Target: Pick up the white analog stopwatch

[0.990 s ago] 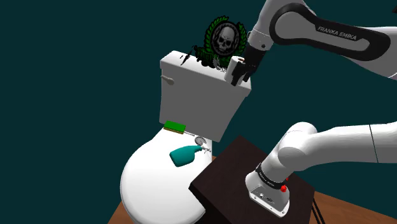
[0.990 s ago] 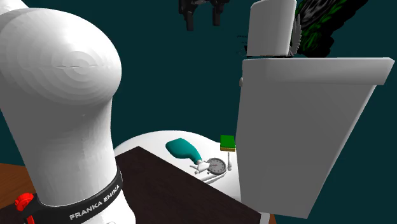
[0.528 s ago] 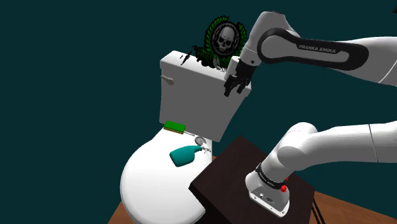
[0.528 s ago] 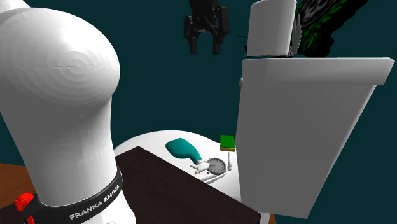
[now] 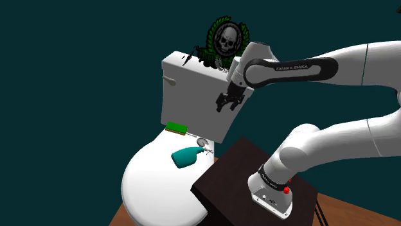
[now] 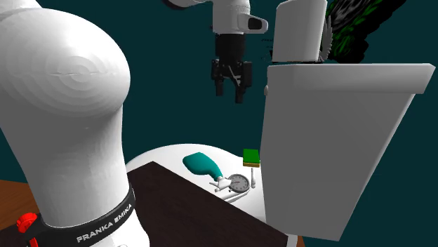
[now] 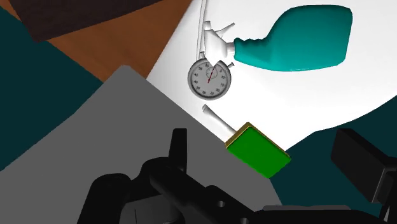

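Stopwatch [image 7: 209, 80] lies face-up on the white toilet lid [image 5: 148, 186], just beside a teal spray bottle's [image 7: 299, 38] nozzle. Approach step: the gripper [image 6: 229, 95], its 2 fingers spread, hangs well above. Next it likely needs to descend and straddle the dial.

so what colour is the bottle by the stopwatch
The bottle is teal with a white nozzle, clearest in wrist view.
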